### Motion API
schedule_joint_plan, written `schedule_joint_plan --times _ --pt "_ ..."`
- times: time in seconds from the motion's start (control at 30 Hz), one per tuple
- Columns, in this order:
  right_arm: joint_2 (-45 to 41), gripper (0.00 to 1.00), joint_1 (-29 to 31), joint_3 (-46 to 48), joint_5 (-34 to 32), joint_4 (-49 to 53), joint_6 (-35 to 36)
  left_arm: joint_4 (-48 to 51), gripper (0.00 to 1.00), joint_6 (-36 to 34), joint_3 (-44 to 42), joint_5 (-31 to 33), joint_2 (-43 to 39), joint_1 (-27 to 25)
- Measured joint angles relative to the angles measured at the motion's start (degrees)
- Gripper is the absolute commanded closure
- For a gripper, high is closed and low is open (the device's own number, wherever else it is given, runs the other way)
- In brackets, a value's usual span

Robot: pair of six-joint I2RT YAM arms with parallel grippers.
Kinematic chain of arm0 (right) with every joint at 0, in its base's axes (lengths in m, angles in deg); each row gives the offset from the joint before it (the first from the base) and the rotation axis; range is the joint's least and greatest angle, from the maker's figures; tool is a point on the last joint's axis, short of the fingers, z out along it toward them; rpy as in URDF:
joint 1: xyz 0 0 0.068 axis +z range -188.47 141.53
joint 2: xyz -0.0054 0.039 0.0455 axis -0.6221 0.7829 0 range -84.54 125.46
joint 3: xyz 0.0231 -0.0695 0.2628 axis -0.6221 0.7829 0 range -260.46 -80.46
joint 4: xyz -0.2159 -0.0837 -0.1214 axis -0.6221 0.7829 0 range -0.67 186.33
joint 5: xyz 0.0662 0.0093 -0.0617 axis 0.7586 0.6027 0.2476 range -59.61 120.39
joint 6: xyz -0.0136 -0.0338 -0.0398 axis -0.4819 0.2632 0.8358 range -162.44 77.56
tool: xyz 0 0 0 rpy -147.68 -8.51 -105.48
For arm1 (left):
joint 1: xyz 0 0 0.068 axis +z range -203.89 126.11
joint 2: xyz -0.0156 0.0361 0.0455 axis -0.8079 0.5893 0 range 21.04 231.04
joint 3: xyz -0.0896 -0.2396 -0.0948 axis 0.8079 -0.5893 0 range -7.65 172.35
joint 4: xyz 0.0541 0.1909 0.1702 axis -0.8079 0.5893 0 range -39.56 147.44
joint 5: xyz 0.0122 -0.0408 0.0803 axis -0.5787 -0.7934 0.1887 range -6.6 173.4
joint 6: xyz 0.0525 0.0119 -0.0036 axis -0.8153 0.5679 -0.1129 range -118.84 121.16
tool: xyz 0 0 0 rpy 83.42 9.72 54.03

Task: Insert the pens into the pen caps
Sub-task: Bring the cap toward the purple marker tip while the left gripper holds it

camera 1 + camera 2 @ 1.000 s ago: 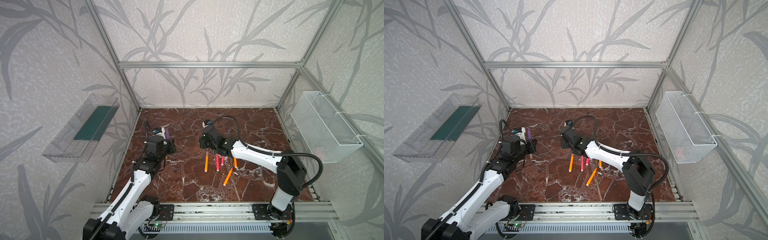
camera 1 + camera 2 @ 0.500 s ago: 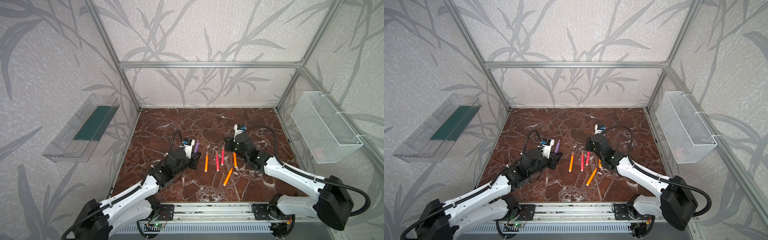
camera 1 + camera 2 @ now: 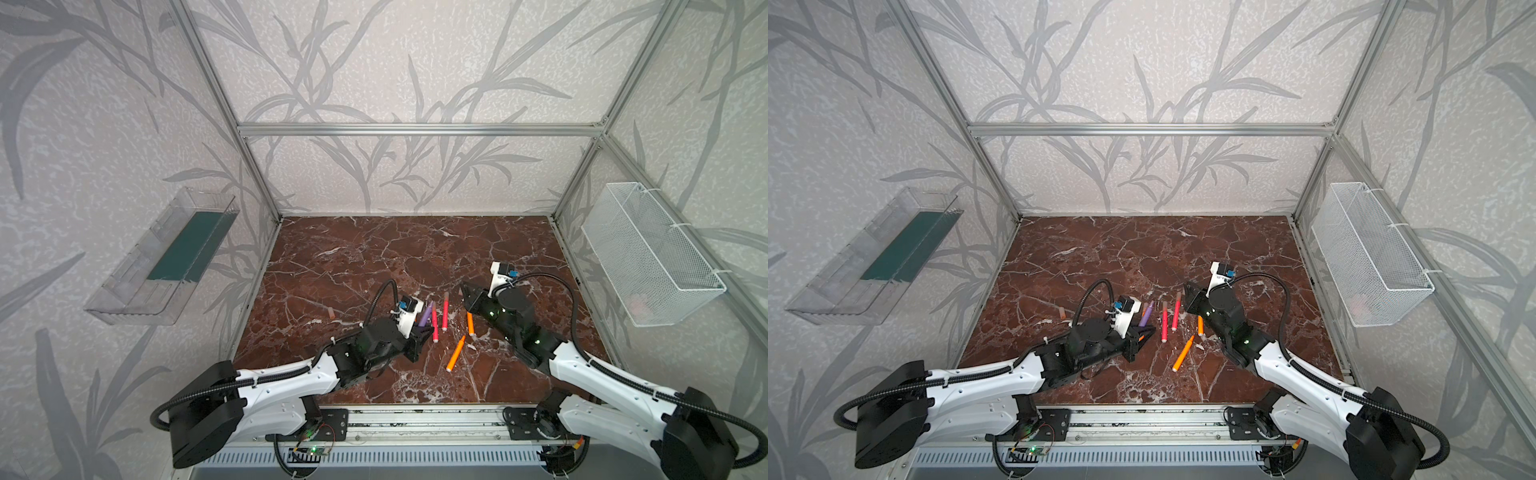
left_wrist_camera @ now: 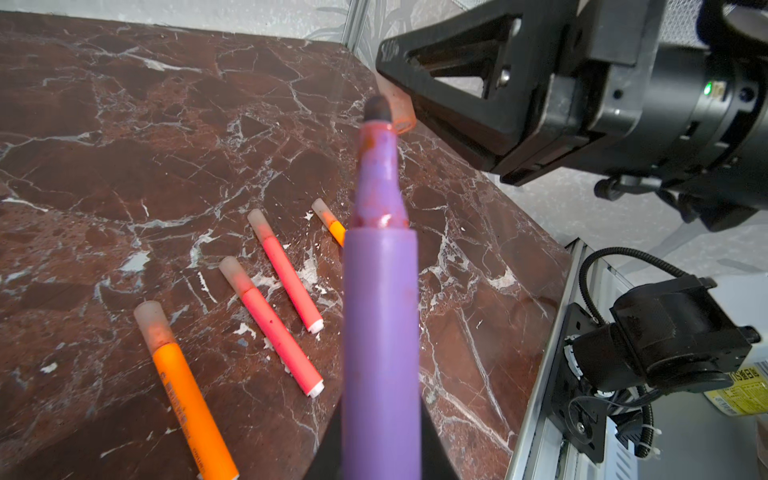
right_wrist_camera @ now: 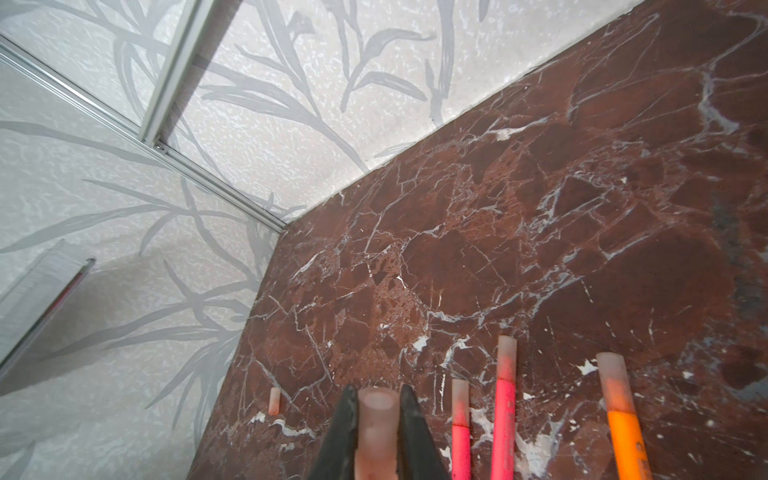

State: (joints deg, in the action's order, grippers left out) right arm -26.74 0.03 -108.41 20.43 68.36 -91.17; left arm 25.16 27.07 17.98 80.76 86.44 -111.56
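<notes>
Pen (image 4: 380,311) prob light & stiff, its tail in my left pincer (image 4: 380,419); right pincer (image 5: 377,392) pinches slick-looking cap (image 5: 376,419).

Print on yellow label (image 4: 742,395), orange pen (image 4: 189,407): too blurred to read.

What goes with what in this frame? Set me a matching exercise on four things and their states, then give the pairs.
Things:
1. purple pen
2. pink pens
3. right gripper
4. wire basket

States:
A. shut on a cap
B. capped, lying on the table
C. hanging on the side wall
D. held in the left gripper, tip bare

Pairs: 1-D, 2-B, 3-A, 4-C
</notes>
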Motion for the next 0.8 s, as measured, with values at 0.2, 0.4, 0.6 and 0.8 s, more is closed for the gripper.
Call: schedule_joint_plan --times 0.2,0.4,0.6,0.8 --pt "1.95 0.97 0.02 0.72 4.07 -7.39 -3.65 -2.25 1.00 0.83 -0.17 0.04 0.00 0.00" --pt "6.86 0.99 2.01 -1.36 6.12 -10.73 -5.60 -2.56 1.00 1.14 -0.17 1.09 0.00 -0.04" --pt "9.42 1.00 3.39 -3.56 7.50 -13.68 -6.58 -2.56 1.00 1.18 -0.17 1.81 0.07 -0.04" --pt "9.44 1.00 5.64 -4.04 7.48 -15.19 -6.78 -2.08 1.00 1.46 -0.17 3.74 0.81 -0.04"
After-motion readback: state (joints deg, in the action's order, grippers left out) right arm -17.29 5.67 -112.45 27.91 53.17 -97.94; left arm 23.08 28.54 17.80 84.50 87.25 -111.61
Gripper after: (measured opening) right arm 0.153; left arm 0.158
